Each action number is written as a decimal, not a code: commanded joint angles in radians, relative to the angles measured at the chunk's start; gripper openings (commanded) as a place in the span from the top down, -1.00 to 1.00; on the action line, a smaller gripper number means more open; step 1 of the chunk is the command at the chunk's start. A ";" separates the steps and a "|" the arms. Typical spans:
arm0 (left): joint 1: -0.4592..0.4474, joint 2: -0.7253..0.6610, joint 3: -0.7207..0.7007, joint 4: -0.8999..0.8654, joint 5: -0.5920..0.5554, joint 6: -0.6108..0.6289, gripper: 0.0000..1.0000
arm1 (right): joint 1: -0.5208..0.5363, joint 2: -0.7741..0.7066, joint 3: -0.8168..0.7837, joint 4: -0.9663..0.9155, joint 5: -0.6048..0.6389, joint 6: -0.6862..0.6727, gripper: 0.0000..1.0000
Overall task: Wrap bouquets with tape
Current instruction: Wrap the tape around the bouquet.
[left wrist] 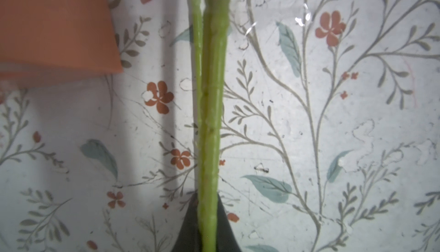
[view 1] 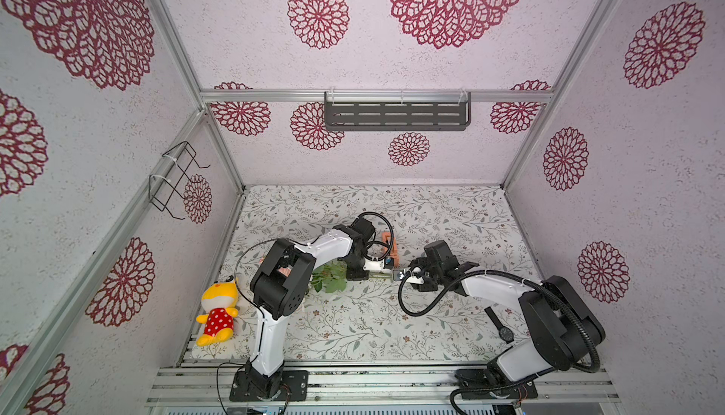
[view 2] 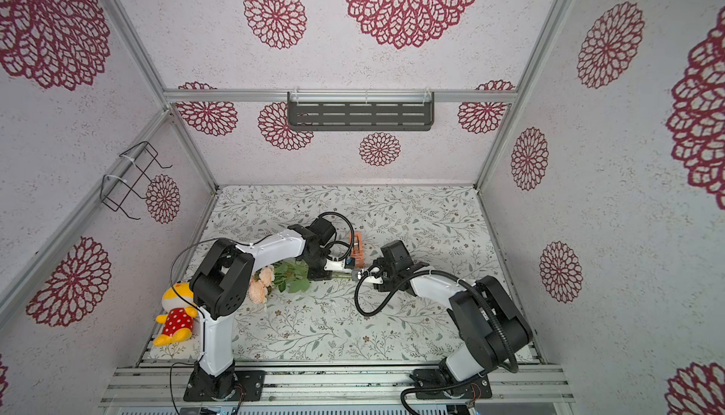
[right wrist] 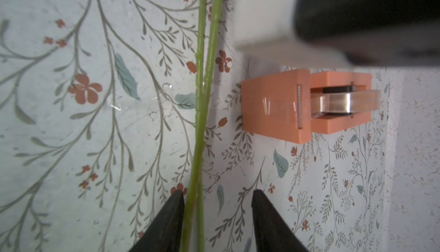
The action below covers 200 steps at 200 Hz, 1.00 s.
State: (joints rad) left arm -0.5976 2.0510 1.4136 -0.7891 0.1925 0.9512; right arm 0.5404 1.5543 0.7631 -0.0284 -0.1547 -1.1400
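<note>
Clad in white shells [view 1: 270,334] between bulky black joint housings [view 1: 278,287]. Bolted to black base plates [view 1: 298,383]. Strung with ribbed black conduit [view 1: 400,295] on the right arm [view 1: 494,289], thin black wire [view 1: 245,252] on the left arm [view 1: 333,244].

Both top views look steeply down from high overhead, well above both grippers, onto the whole table [view 1: 431,217]. Each wrist camera rides close behind the left gripper [left wrist: 207,205] or right gripper [right wrist: 217,192], facing past its fingertips; both share the stems [left wrist: 210,96] just ahead.
</note>
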 commanded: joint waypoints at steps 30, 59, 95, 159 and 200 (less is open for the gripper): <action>0.005 -0.024 0.042 -0.124 0.023 -0.006 1.00 | 0.003 0.091 0.079 -0.152 -0.077 0.004 0.17; 0.014 -0.063 0.049 -0.118 0.089 -0.011 1.00 | 0.000 0.102 0.069 -0.125 -0.078 -0.003 0.19; 0.028 -0.142 0.034 -0.091 0.167 -0.003 1.00 | 0.000 0.110 0.073 -0.122 -0.092 -0.004 0.20; 0.034 -0.107 0.088 -0.159 0.208 -0.024 1.00 | 0.009 0.054 0.018 0.016 -0.059 0.017 1.00; 0.064 -0.118 0.106 -0.188 0.266 -0.064 0.43 | 0.009 0.007 -0.042 0.092 -0.029 -0.010 1.00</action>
State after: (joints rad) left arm -0.5640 1.9438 1.4837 -0.9596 0.3668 0.9039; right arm 0.5415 1.6127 0.7643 0.0063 -0.1902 -1.1179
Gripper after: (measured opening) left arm 0.202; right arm 0.097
